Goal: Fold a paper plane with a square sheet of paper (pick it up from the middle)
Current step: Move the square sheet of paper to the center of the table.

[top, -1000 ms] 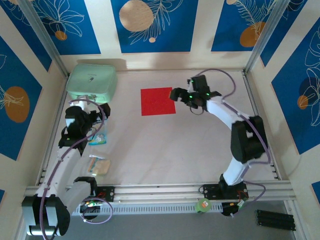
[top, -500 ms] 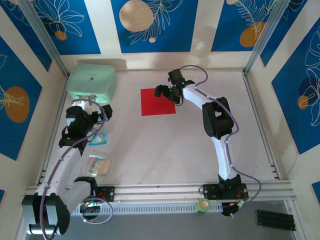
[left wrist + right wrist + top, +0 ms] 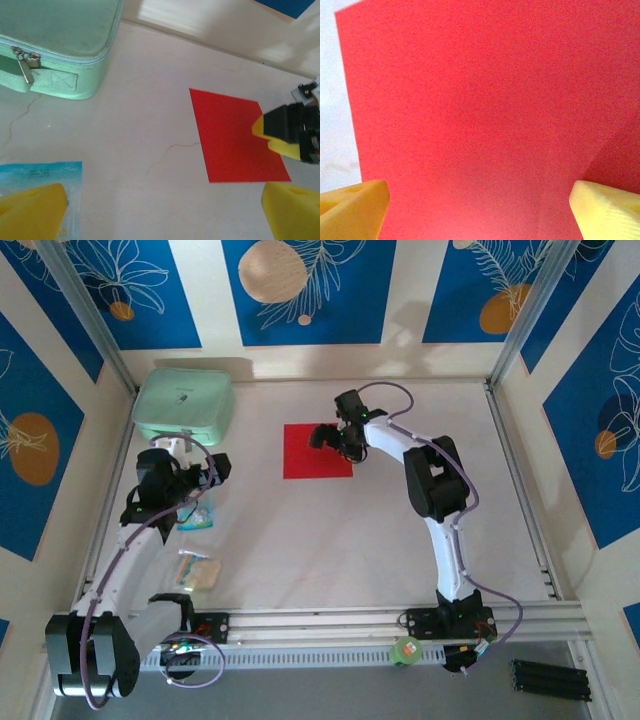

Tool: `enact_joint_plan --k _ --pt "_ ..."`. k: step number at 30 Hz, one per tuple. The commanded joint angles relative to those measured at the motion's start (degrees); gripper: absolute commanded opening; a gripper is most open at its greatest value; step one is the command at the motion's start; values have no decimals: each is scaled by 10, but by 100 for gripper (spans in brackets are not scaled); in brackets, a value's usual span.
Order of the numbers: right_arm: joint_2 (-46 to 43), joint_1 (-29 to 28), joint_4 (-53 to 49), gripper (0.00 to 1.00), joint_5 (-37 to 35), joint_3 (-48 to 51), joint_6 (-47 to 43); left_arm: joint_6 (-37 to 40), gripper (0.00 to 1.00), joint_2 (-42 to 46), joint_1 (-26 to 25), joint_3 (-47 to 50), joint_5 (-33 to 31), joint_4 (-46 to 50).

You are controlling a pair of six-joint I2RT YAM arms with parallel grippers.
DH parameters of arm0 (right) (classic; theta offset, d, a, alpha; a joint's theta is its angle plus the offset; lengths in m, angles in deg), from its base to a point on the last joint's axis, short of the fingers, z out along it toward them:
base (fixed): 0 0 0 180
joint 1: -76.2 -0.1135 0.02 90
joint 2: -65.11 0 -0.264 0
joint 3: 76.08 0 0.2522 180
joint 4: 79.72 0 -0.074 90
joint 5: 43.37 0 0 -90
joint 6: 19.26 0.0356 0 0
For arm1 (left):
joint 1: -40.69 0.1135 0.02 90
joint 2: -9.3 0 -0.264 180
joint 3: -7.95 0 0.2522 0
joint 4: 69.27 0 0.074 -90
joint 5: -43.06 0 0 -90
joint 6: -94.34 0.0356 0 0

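Table (image 3: 350,530): red paper (image 3: 305,460), case (image 3: 183,405), packets (image 3: 198,570)

The right arm (image 3: 395,445) stretches far forward, wrist turned left, its jaws spread wide with yellow pads (image 3: 604,210) pointing down. The left arm (image 3: 125,550) leans forward along the left side, jaws wide apart too.

I work on a pale cream, faintly cracked stone-look tabletop (image 3: 300,540), edged at its near side by a ribbed silver aluminium rail (image 3: 330,622) and boxed in by cream walls with deep-blue panels of white leaves and orange discs (image 3: 350,300), slanting silver corner posts (image 3: 85,310) and soft light along the far edge.
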Motion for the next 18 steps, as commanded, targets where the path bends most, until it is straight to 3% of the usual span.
enact_joint_plan --k 1,5,12,18 --pt "-34 -26 -58 95 6 89 22 0 99 0 -2 -29 23 29" --pt "-105 -60 -54 95 3 186 90 -17 100 -3 -3 -39 38 57" --pt "-210 -121 16 95 70 329 248 -74 99 -16 -5 -50 62 82" --pt "-290 -97 80 94 95 335 258 -129 99 -68 -47 -83 77 140"
